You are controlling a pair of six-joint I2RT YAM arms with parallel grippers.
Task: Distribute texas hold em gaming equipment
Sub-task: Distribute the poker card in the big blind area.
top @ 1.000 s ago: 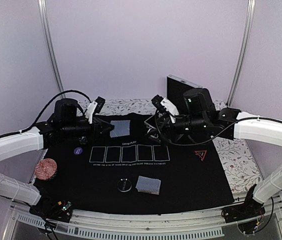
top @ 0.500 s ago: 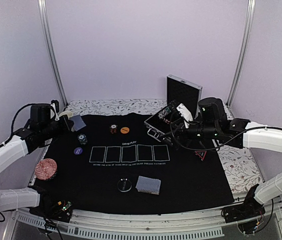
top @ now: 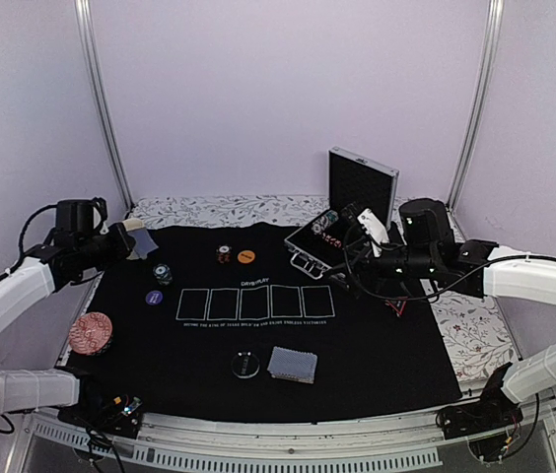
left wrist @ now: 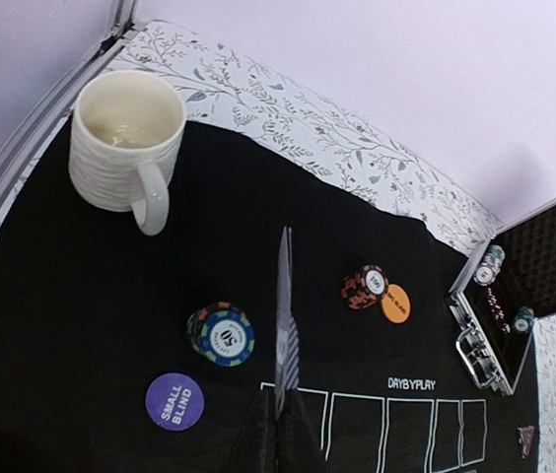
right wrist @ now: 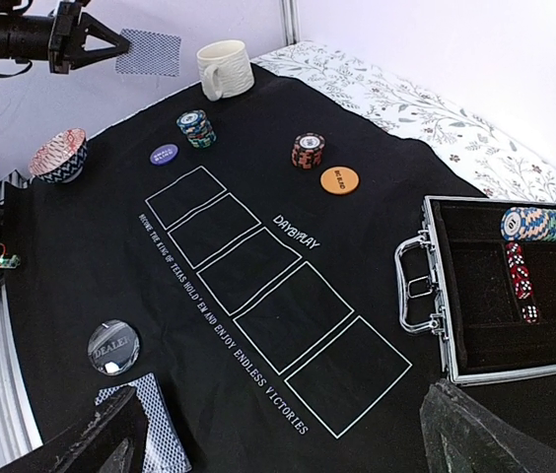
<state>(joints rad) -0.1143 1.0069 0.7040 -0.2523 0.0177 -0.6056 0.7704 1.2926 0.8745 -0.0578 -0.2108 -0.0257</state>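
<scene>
left gripper [right wrist: 91, 44] pinched shut on one playing card [right wrist: 150, 51], aloft near the mug [right wrist: 224, 67]. right gripper [right wrist: 283, 399] gapes wide, empty. two chip stacks [right wrist: 196, 126] and blind discs [right wrist: 339, 180] are out on the mat [right wrist: 81, 246]; card boxes [right wrist: 264, 317] bare, more chips [right wrist: 534, 225] sit in the case [right wrist: 475, 296].

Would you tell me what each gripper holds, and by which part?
Left gripper pinches a playing card by one edge; right gripper holds nothing.

Soft, even, diffuse light on lilac-tinted walls [top: 258, 99]; the black mat [top: 377, 345] shows hardly any shadow (the glossy dealer button [right wrist: 113, 348] glints faintly). Wrist views bow at edges; top view slightly grainy.
</scene>
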